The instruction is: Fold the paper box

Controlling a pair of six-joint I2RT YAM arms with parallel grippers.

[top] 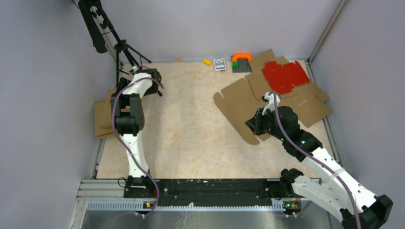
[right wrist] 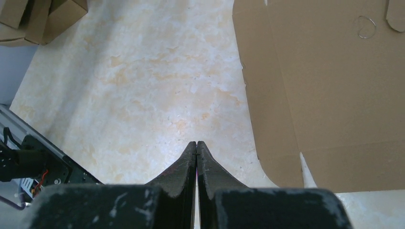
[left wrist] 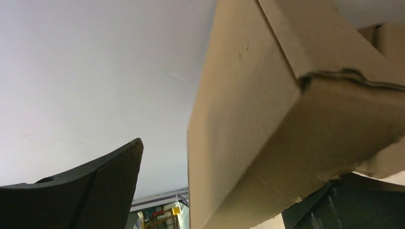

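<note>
The paper box (top: 241, 102) lies flat and unfolded on the right half of the table, a large brown die-cut sheet with rounded tabs. In the right wrist view its panel (right wrist: 334, 90) fills the right side. My right gripper (top: 254, 125) is shut and empty at the sheet's near left edge; its fingertips (right wrist: 197, 144) are pressed together over bare table beside the sheet. My left gripper (top: 154, 80) is at the far left, open (left wrist: 229, 191). A folded brown carton (left wrist: 286, 109) sits close against its right finger, and the left finger (left wrist: 110, 186) stands apart from it.
A bright red die-cut sheet (top: 285, 76) lies on the brown sheet's far part. Folded brown cartons (top: 102, 117) are stacked at the left table edge, also in the right wrist view (right wrist: 33, 16). Small items (top: 241, 62) and a tripod (top: 122, 52) stand at the back wall.
</note>
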